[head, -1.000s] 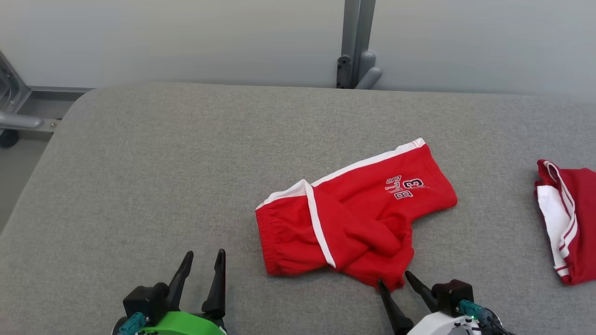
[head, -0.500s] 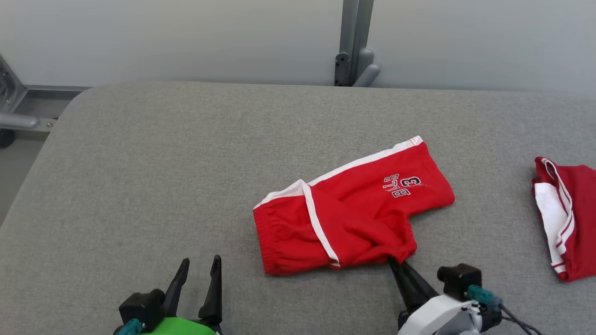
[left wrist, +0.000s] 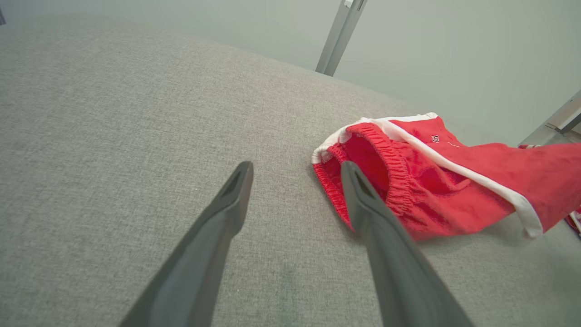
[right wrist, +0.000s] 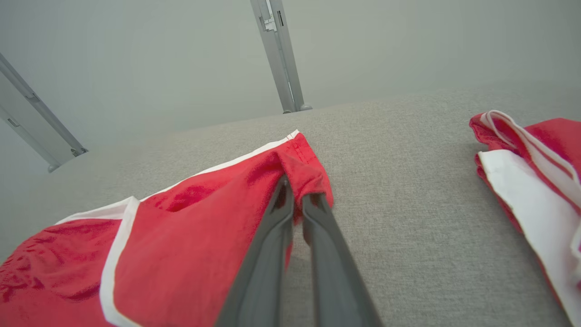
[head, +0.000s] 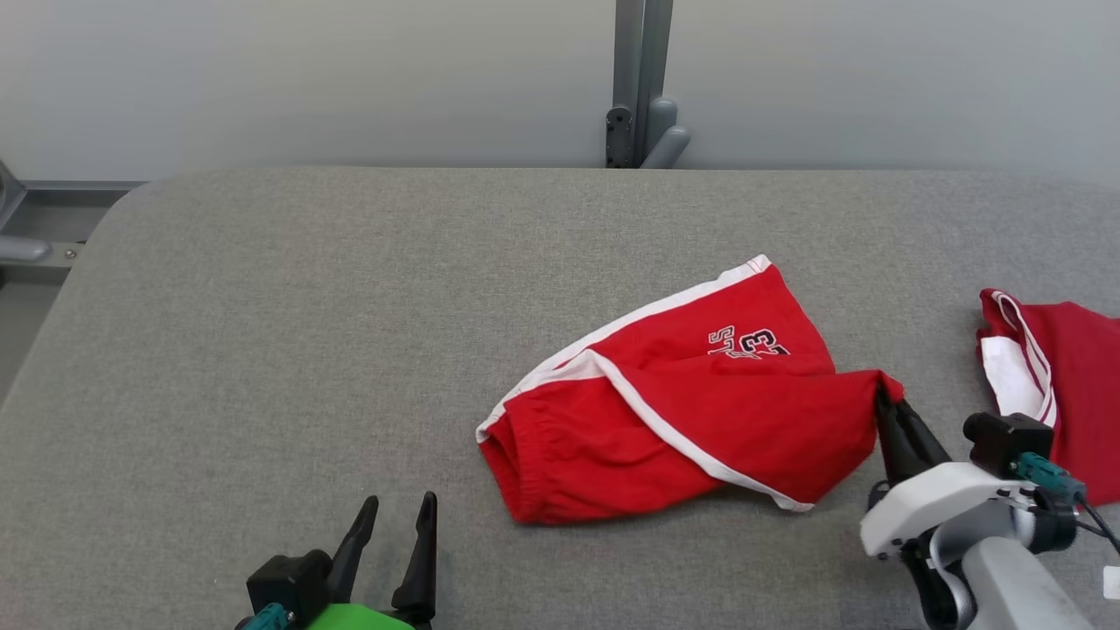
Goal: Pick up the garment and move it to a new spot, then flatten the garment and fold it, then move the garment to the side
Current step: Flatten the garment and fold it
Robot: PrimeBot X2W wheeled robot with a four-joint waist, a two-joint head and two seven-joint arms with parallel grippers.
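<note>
On the grey padded table (head: 262,306), the red shorts (head: 665,420) with white side stripes lie crumpled, their elastic waistband toward the robot's left and a leg with dark lettering toward the far edge. At the shorts' right corner, the right gripper (head: 880,398) has its two dark fingers pinched together on a fold of the leg hem. The cloth there is drawn up into a taut peak, while the waistband end rests on the surface. To the near left of the shorts' waistband, apart from the cloth, the left gripper (head: 400,503) sits low with its fingers spread and nothing between them. In its wrist view the gathered waistband opening shows just behind one fingertip. To the right of the shorts, well apart from them, a second red-and-white garment (head: 1063,376) lies folded on the same surface. Beyond the shorts, behind the table's far edge, a grey metal post (head: 641,79) stands against a pale wall.
</note>
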